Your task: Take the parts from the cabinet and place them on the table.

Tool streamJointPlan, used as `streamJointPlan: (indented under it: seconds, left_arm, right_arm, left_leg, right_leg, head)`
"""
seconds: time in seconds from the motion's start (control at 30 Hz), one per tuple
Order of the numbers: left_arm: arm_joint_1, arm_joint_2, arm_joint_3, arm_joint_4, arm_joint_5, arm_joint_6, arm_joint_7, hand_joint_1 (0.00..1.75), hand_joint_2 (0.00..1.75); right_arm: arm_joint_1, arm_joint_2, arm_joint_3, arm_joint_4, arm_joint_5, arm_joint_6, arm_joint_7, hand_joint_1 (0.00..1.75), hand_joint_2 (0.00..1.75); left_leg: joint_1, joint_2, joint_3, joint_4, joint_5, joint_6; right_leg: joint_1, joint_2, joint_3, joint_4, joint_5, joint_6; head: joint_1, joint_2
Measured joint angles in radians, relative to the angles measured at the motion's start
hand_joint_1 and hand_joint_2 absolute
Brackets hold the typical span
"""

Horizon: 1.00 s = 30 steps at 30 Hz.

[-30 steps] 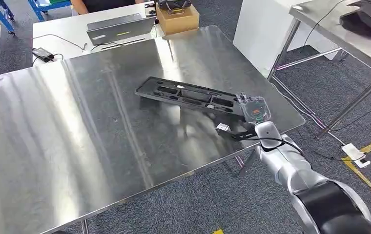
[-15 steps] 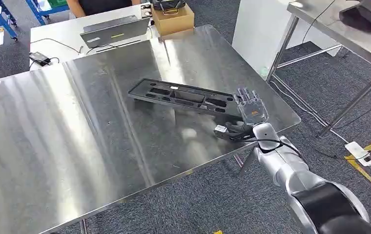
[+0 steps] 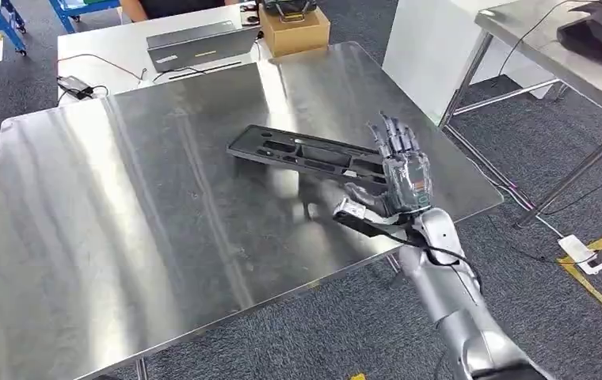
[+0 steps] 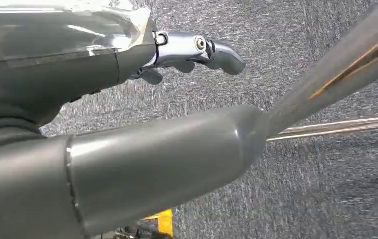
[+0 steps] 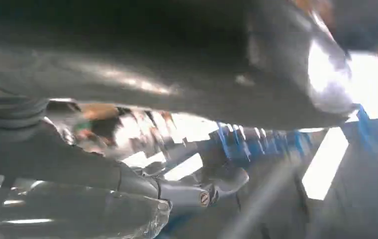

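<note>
Head view: the black moulded part — a long, flat panel with several recessed pockets — lies flat on the steel table, set at a slant, in the half of the table towards the robot's right. The right hand is raised over the table's near-right edge, directly beside the near end of the part; its fingers are spread and point upward, and it holds nothing. The thumb sticks out sideways below the palm. From this angle the hand overlaps the end of the part, and whether it touches it cannot be told. The silver right forearm comes up from below the table edge.

Beyond the steel table, relative to the part: a cardboard box with a dark object on top stands on a white table past the far edge, next to an open grey laptop and a black power adapter with its cable. A second steel table stands off to the right, on grey carpet.

Left wrist view: the left hand shows a thick grey thumb and one bent silver finger over the carpet — whether it is spread or closed cannot be told.

Right wrist view: blurred; a bent finger is seen.
</note>
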Motion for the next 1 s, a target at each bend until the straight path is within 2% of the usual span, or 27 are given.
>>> streamJointPlan:
  seconds: [0.03, 0.1, 0.17, 0.23, 0.4, 0.5, 0.63, 0.67, 0.7, 0.73, 0.77, 0.8, 0.83, 0.87, 0.9, 0.93, 0.97, 1.0]
  left_arm:
    - [0.003, -0.002, 0.001, 0.000, -0.004, 0.007, -0.003, 0.00, 0.00]
    - [0.010, -0.003, 0.005, 0.000, -0.006, 0.013, -0.006, 0.00, 0.00]
    - [0.013, -0.007, 0.008, 0.000, -0.008, 0.021, -0.009, 0.00, 0.00]
    - [0.018, -0.009, 0.014, 0.000, -0.008, 0.026, -0.012, 0.00, 0.00]
    - [0.021, -0.010, 0.021, 0.000, -0.008, 0.026, -0.012, 0.00, 0.00]
    - [0.022, -0.013, 0.026, 0.000, -0.006, 0.029, -0.011, 0.00, 0.00]
    - [0.032, -0.017, 0.032, 0.000, -0.006, 0.054, -0.001, 0.00, 0.00]
    - [0.034, -0.018, 0.035, 0.000, -0.004, 0.059, 0.003, 0.00, 0.00]
    - [0.036, -0.018, 0.042, 0.000, -0.003, 0.060, 0.005, 0.00, 0.00]
    - [0.038, -0.019, 0.047, 0.000, 0.000, 0.060, 0.006, 0.00, 0.00]
    - [0.039, -0.021, 0.048, 0.000, 0.003, 0.060, 0.008, 0.00, 0.00]
    - [0.040, -0.027, 0.050, 0.000, 0.004, 0.060, 0.008, 0.00, 0.00]
    - [0.040, -0.028, 0.051, 0.000, 0.005, 0.060, 0.009, 0.00, 0.00]
    - [0.041, -0.031, 0.055, 0.000, 0.005, 0.060, 0.010, 0.00, 0.00]
    - [0.042, -0.031, 0.057, 0.000, 0.005, 0.060, 0.012, 0.00, 0.00]
    - [0.043, -0.032, 0.061, 0.000, 0.005, 0.059, 0.013, 0.00, 0.00]
    - [0.046, -0.035, 0.065, 0.000, 0.005, 0.059, 0.013, 0.00, 0.00]
    - [0.048, -0.037, 0.068, 0.000, 0.005, 0.058, 0.013, 0.00, 0.00]
  right_arm:
    - [0.057, 0.009, -0.009, -0.129, -0.039, -0.001, -0.040, 0.00, 0.00]
    - [0.131, 0.027, -0.024, -0.305, -0.089, -0.007, -0.108, 0.00, 0.00]
    - [0.189, 0.041, -0.038, -0.431, -0.124, -0.008, -0.157, 0.00, 0.00]
    - [0.235, 0.054, -0.048, -0.525, -0.138, -0.009, -0.177, 0.00, 0.00]
    - [0.284, 0.068, -0.064, -0.643, -0.140, -0.009, -0.184, 0.00, 0.00]
    - [0.302, 0.079, -0.072, -0.676, -0.183, -0.009, -0.243, 0.00, 0.00]
    - [0.366, 0.100, -0.072, -0.719, -0.212, -0.009, -0.280, 0.00, 0.00]
    - [0.380, 0.106, -0.072, -0.723, -0.226, -0.009, -0.282, 0.00, 0.00]
    - [0.396, 0.113, -0.070, -0.726, -0.241, -0.009, -0.282, 0.00, 0.00]
    - [0.408, 0.116, -0.067, -0.727, -0.259, -0.009, -0.282, 0.00, 0.00]
    - [0.419, 0.119, -0.063, -0.728, -0.274, -0.009, -0.282, 0.00, 0.00]
    - [0.429, 0.119, -0.062, -0.728, -0.283, -0.009, -0.282, 0.00, 0.00]
    - [0.438, 0.121, -0.060, -0.728, -0.290, -0.009, -0.280, 0.00, 0.00]
    - [0.451, 0.122, -0.055, -0.727, -0.300, -0.008, -0.271, 0.00, 0.00]
    - [0.462, 0.122, -0.051, -0.727, -0.312, -0.005, -0.261, 0.00, 0.00]
    - [0.473, 0.122, -0.046, -0.725, -0.330, 0.004, -0.248, 0.00, 0.00]
    - [0.482, 0.122, -0.042, -0.724, -0.348, 0.014, -0.239, 0.00, 0.00]
    - [0.490, 0.122, -0.037, -0.721, -0.367, 0.025, -0.233, 0.00, 0.00]
  left_leg:
    - [-0.001, -0.001, 0.000, 0.000, 0.000, 0.001]
    - [-0.002, 0.000, 0.000, 0.000, -0.002, 0.003]
    - [-0.002, 0.000, 0.000, 0.000, -0.003, 0.005]
    - [-0.003, 0.001, 0.000, 0.000, -0.004, 0.005]
    - [-0.002, 0.002, 0.001, 0.000, -0.004, 0.006]
    - [-0.002, 0.002, 0.002, 0.000, -0.004, 0.007]
    - [-0.001, 0.002, 0.003, 0.000, -0.004, 0.006]
    - [-0.003, 0.002, 0.001, 0.002, -0.005, 0.008]
    - [-0.005, 0.001, 0.003, 0.004, -0.007, 0.022]
    - [-0.003, 0.002, 0.009, -0.009, 0.000, 0.028]
    - [0.013, 0.004, 0.022, -0.032, 0.014, 0.034]
    - [0.009, 0.008, 0.027, -0.040, 0.018, 0.037]
    - [0.010, 0.009, 0.026, -0.040, 0.021, 0.042]
    - [0.010, 0.009, 0.023, -0.040, 0.021, 0.041]
    - [0.009, 0.009, 0.020, -0.040, 0.023, 0.039]
    - [0.009, 0.010, 0.017, -0.039, 0.025, 0.036]
    - [0.009, 0.010, 0.014, -0.038, 0.028, 0.033]
    - [0.010, 0.010, 0.012, -0.037, 0.030, 0.029]
  right_leg:
    - [0.000, -0.001, 0.000, -0.001, 0.000, 0.000]
    - [-0.002, -0.001, 0.000, -0.001, -0.002, 0.004]
    - [-0.003, 0.000, 0.000, -0.002, -0.001, 0.007]
    - [-0.003, 0.000, 0.000, -0.002, -0.001, 0.007]
    - [-0.003, 0.000, 0.000, -0.002, -0.001, 0.012]
    - [-0.003, 0.001, 0.000, -0.002, -0.001, 0.012]
    - [-0.002, 0.001, 0.001, -0.002, -0.001, 0.012]
    - [-0.004, 0.000, 0.004, -0.005, 0.001, 0.014]
    - [-0.022, 0.000, 0.007, -0.014, 0.008, 0.025]
    - [-0.014, 0.001, 0.013, -0.022, 0.010, 0.029]
    - [-0.008, 0.000, 0.009, -0.015, 0.003, 0.028]
    - [-0.009, 0.001, 0.001, 0.009, -0.018, 0.021]
    - [-0.009, 0.002, -0.028, 0.074, -0.059, 0.008]
    - [-0.007, 0.002, -0.069, 0.168, -0.106, -0.002]
    - [-0.006, 0.003, -0.104, 0.252, -0.143, -0.007]
    - [-0.005, 0.003, -0.125, 0.311, -0.164, -0.006]
    - [-0.006, 0.003, -0.118, 0.313, -0.162, -0.001]
    - [-0.007, 0.003, -0.087, 0.271, -0.147, 0.006]
  head:
    - [0.000, 0.000]
    - [0.000, 0.000]
    - [0.000, 0.000]
    - [0.000, 0.000]
    - [0.000, 0.000]
    - [0.000, 0.000]
    - [0.000, 0.000]
    - [0.000, 0.000]
    - [-0.003, 0.000]
    - [-0.003, 0.000]
    - [0.000, 0.000]
    - [0.000, 0.000]
    - [0.002, 0.000]
    - [0.002, 0.000]
    - [0.002, 0.000]
    - [0.002, 0.000]
    - [0.002, 0.000]
    - [0.002, 0.000]
